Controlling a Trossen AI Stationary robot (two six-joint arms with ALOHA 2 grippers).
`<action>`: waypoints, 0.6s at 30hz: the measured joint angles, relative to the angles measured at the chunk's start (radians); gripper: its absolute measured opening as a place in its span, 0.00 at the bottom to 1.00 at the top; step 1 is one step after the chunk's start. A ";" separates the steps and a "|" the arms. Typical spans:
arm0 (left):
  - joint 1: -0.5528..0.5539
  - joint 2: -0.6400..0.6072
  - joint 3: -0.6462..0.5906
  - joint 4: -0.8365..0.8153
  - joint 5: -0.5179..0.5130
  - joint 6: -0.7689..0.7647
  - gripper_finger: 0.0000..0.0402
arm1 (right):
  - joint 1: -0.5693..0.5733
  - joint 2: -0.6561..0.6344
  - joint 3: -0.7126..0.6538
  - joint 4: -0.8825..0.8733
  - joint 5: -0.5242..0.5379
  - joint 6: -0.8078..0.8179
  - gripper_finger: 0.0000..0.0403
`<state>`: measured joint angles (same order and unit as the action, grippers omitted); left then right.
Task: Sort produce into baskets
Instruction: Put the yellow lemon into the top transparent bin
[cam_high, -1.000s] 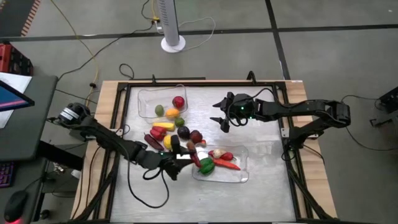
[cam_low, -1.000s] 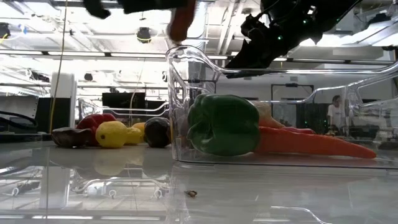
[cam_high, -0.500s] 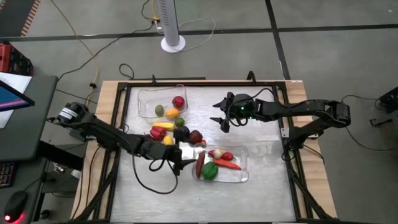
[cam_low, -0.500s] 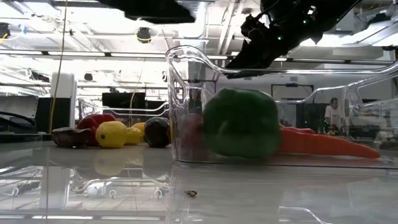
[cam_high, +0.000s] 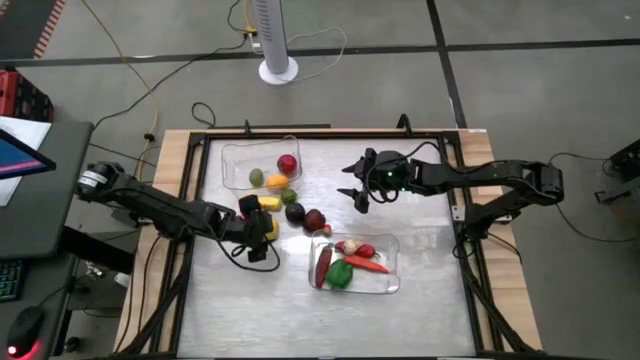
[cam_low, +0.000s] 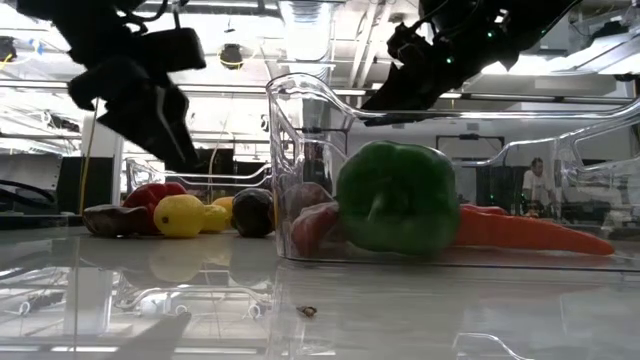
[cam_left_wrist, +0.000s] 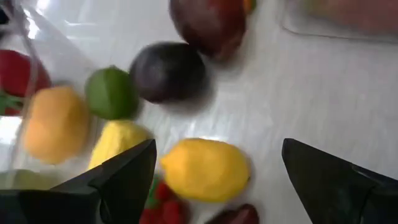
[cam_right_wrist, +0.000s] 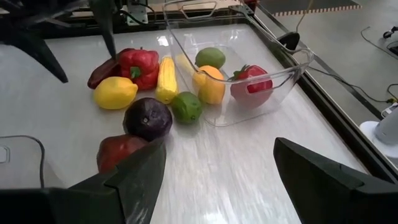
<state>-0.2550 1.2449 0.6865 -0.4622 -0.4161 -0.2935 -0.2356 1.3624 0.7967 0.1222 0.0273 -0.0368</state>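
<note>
- My left gripper (cam_high: 258, 237) hangs with its fingers spread wide and holding nothing, above the loose pile of produce; a smooth oval yellow lemon (cam_left_wrist: 206, 169) lies between the fingers in my wrist view.
- Around the lemon lie a round dark purple fruit (cam_left_wrist: 168, 71), a small round green lime (cam_left_wrist: 111, 93) and a dark red fruit (cam_left_wrist: 209, 23).
- The near clear plastic rectangular basket (cam_high: 390, 285) holds a glossy green bell pepper (cam_low: 396, 198), a long orange carrot (cam_low: 530, 232) and a dark red long piece (cam_high: 321, 264).
- The far clear plastic basket (cam_right_wrist: 292, 71) holds a red tomato-like fruit (cam_right_wrist: 251, 84), an orange round fruit (cam_right_wrist: 209, 85) and a green one (cam_right_wrist: 210, 58).
- My right gripper (cam_high: 354, 186) waits with fingers apart over the table's far right part, empty.
</note>
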 joint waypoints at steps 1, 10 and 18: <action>-0.001 0.000 -0.008 0.004 -0.002 -0.013 0.84 | 0.000 0.000 0.000 0.002 0.000 -0.001 0.81; 0.025 0.000 -0.013 -0.026 -0.011 -0.253 0.84 | 0.000 0.000 0.000 0.004 0.000 -0.004 0.81; 0.013 0.115 -0.013 -0.023 -0.102 -0.345 0.83 | -0.003 0.000 0.000 -0.004 0.000 -0.005 0.81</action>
<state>-0.2417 1.3600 0.6735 -0.4853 -0.5181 -0.6383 -0.2381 1.3624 0.7967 0.1181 0.0273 -0.0423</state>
